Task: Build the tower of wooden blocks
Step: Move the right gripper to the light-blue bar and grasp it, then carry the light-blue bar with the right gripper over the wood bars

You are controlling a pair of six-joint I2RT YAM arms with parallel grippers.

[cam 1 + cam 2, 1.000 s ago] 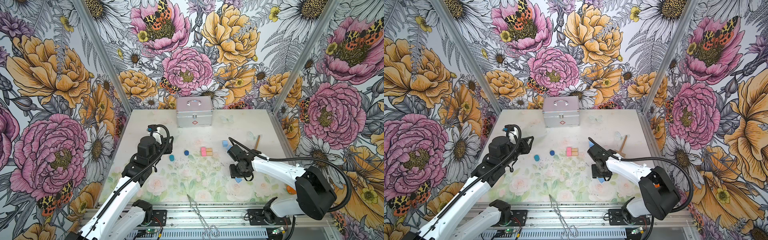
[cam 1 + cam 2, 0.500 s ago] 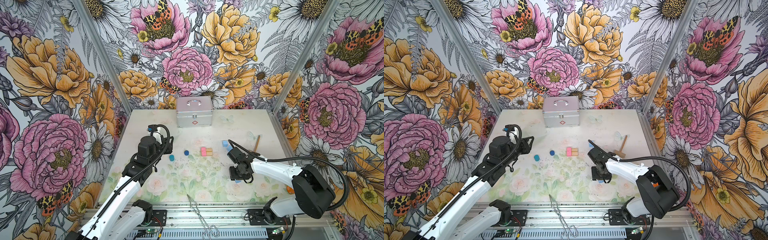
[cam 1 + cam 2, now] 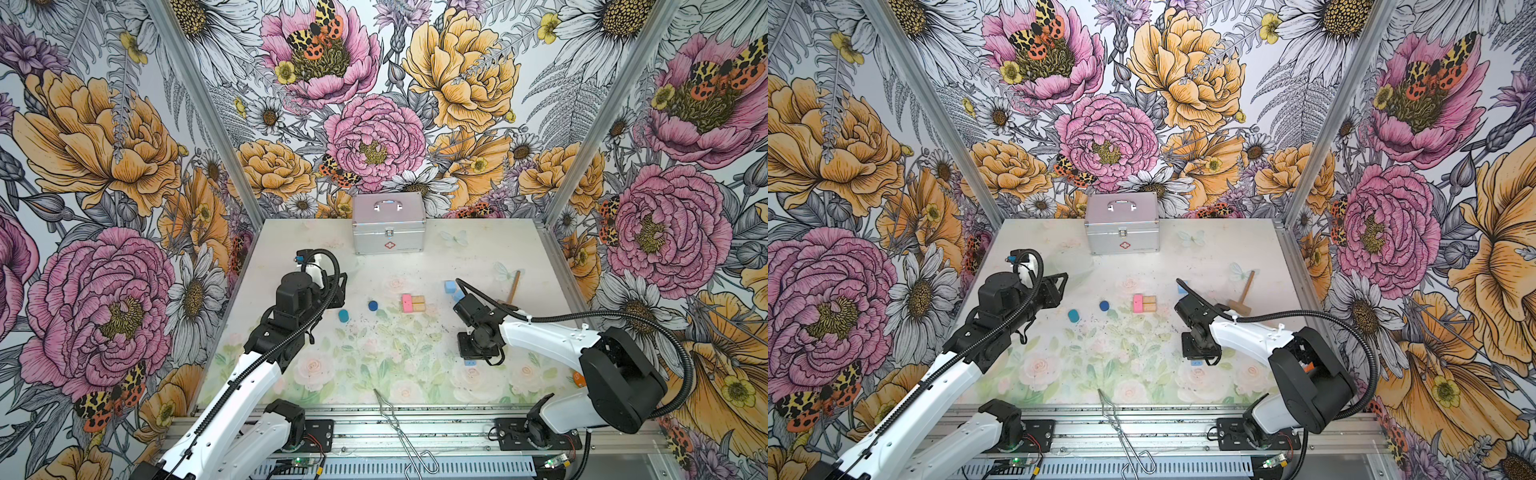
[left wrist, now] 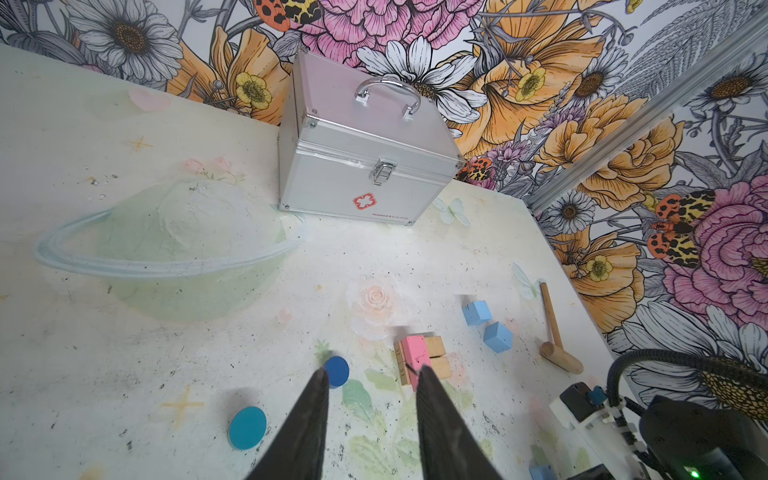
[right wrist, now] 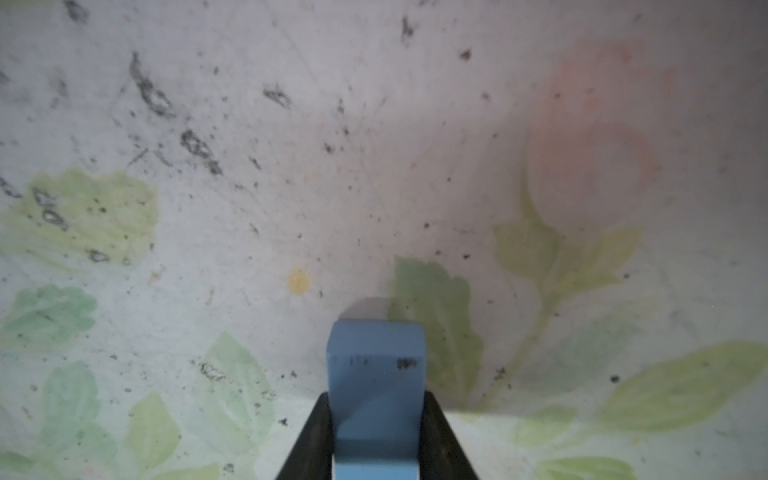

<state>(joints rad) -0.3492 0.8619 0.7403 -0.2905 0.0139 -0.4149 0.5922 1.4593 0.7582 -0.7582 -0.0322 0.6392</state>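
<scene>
Here right jaws pinch blue block (image 5: 376, 386), left jaws half-open

On the bench (image 3: 478, 249) the case (image 3: 388, 228) stands at the back; before it, left to right: two cylinders (image 3: 373, 306), slab-and-plank cluster (image 3: 413, 304), two cubes (image 3: 450, 286), mallet (image 3: 512, 291)

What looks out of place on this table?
The tongs lie askew across the table's front edge, with the tips on the tabletop and the looped end sticking out past it. Nothing else stands out.
</scene>
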